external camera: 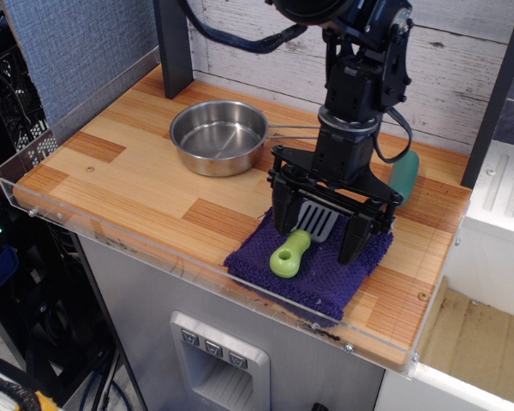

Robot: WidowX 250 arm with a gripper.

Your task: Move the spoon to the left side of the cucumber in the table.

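Over the purple cloth (313, 267), the black pincer (319, 236) stands spread astride the lime-handled, grey-headed spoon (301, 237) — it should descend squarely, then close.

My spoon (301, 237), lime handle and grey slotted head, lies flat on the purple cloth; the teal cucumber (403, 177) rests behind it.
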